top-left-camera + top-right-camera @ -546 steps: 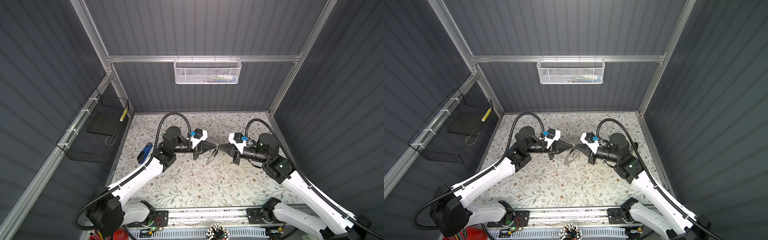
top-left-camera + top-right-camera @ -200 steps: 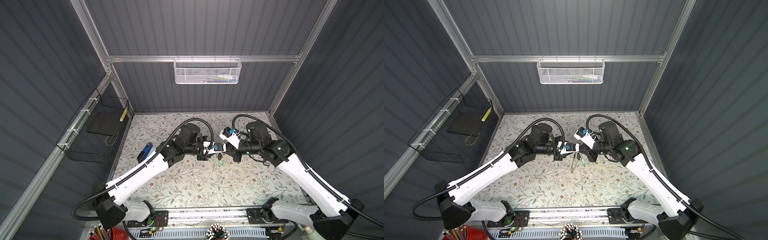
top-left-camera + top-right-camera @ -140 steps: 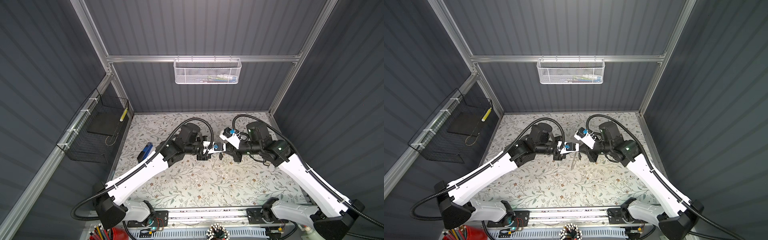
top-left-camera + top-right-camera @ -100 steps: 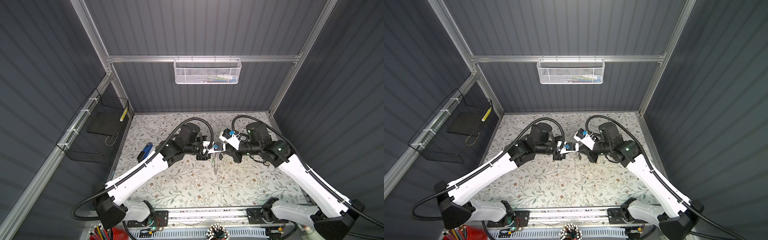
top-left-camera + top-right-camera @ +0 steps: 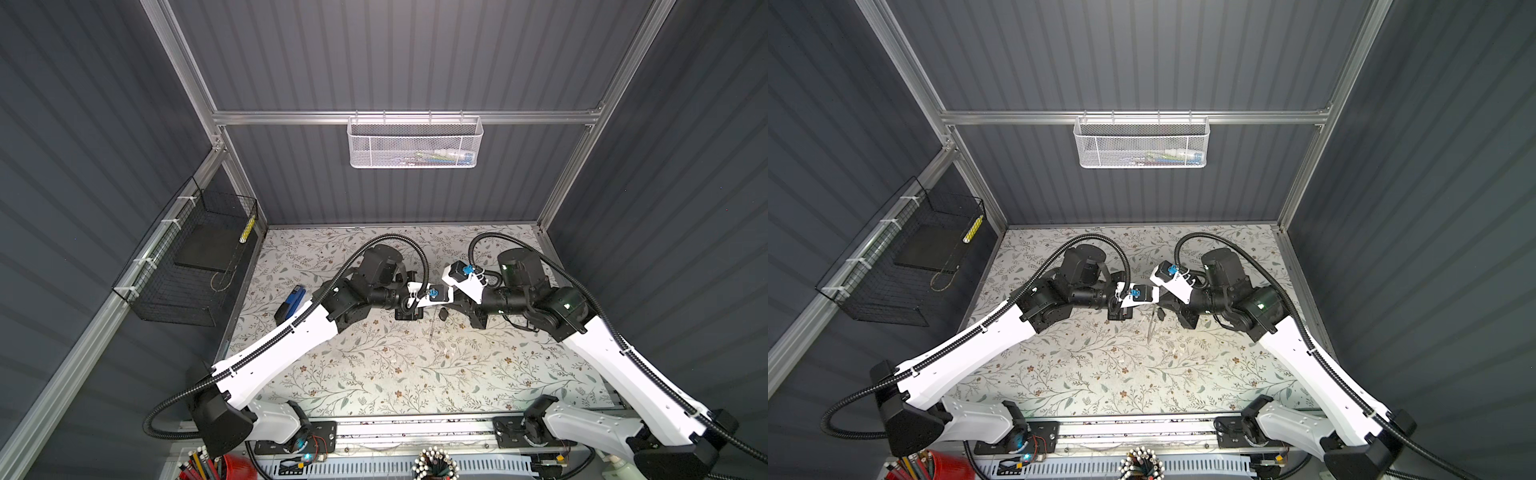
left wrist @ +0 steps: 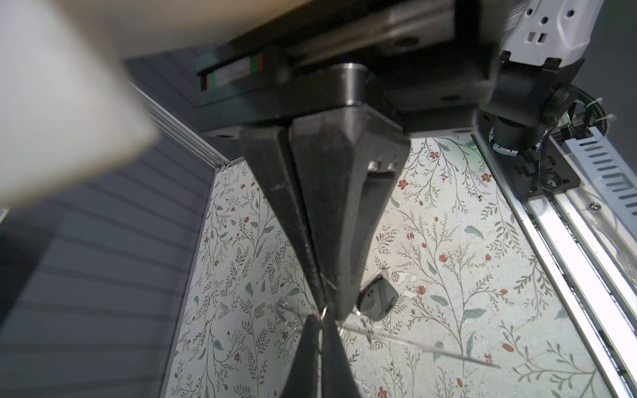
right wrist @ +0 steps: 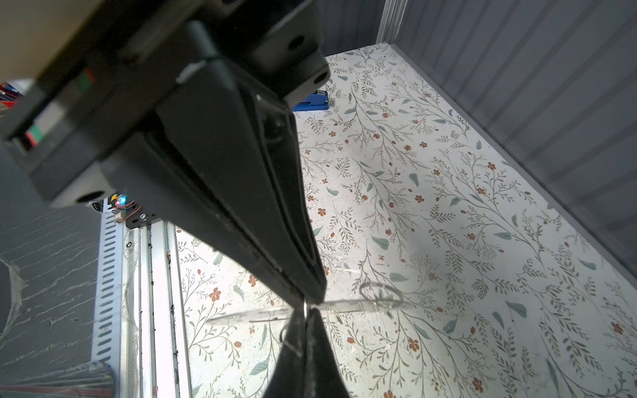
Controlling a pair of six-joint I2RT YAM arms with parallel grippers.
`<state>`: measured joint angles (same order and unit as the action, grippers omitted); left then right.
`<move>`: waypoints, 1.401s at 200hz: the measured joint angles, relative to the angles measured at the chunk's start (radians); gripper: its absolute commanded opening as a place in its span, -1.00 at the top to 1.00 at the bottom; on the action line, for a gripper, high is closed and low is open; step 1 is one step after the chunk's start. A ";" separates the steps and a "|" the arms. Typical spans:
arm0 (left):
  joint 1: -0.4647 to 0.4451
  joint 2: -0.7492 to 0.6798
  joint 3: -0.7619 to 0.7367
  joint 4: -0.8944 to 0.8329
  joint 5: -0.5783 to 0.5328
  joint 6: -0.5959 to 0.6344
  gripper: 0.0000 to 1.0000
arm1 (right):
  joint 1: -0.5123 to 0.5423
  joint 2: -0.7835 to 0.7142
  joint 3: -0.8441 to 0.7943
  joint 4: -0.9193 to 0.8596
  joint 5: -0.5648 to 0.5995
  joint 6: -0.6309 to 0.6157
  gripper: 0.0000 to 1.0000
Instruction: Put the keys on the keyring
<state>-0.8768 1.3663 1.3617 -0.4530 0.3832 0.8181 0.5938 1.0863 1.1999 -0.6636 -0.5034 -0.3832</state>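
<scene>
The two grippers meet tip to tip above the middle of the floral table (image 5: 374,365). Between them hangs the keyring (image 5: 432,330), a thin grey ring seen edge-on in both top views (image 5: 1149,330). In the left wrist view my left gripper (image 6: 319,324) is shut, pinching the keyring (image 6: 413,344) at a small wire loop. The right gripper (image 7: 305,317) is shut on the keyring's rim (image 7: 262,314). A key with a black head (image 6: 377,298) dangles beside the left gripper's tip, and it also shows in a top view (image 5: 443,314).
A blue stapler (image 5: 289,305) lies at the table's left. A black wire basket (image 5: 187,270) hangs on the left wall and a white mesh basket (image 5: 415,143) on the back wall. The metal rail (image 5: 415,428) runs along the front edge.
My left gripper has closed at the ring where the tips meet. The ring has swung edge-on, and a green piece that hung below it a second ago no longer shows.
</scene>
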 measured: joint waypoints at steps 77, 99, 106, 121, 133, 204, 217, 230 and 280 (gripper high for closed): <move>0.024 -0.066 -0.140 0.135 0.043 -0.146 1.00 | 0.011 -0.214 -0.144 0.167 0.055 0.054 0.09; 0.048 -0.110 -0.218 0.253 0.074 -0.249 1.00 | 0.011 -0.295 -0.234 0.247 0.073 0.099 0.06; 0.053 -0.122 -0.241 0.290 0.083 -0.280 1.00 | 0.011 -0.314 -0.261 0.265 0.080 0.115 0.07; 0.064 -0.145 -0.285 0.364 0.096 -0.346 1.00 | 0.011 -0.339 -0.309 0.287 0.093 0.146 0.05; 0.067 -0.155 -0.312 0.414 0.107 -0.389 1.00 | 0.011 -0.344 -0.336 0.298 0.102 0.165 0.05; 0.074 -0.175 -0.358 0.575 0.159 -0.533 1.00 | 0.034 -0.252 -0.362 0.389 0.129 0.223 0.13; 0.074 -0.177 -0.359 0.584 0.166 -0.542 1.00 | 0.039 -0.230 -0.359 0.393 0.135 0.226 0.15; 0.074 -0.178 -0.361 0.592 0.169 -0.547 1.00 | 0.041 -0.214 -0.354 0.402 0.134 0.227 0.16; 0.074 -0.178 -0.387 0.627 0.168 -0.568 1.00 | 0.048 -0.205 -0.347 0.459 0.103 0.246 0.28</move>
<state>-0.8032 1.1885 0.9745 0.1738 0.5514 0.2501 0.6422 0.8810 0.8532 -0.2047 -0.4004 -0.1375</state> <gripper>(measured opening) 0.044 0.391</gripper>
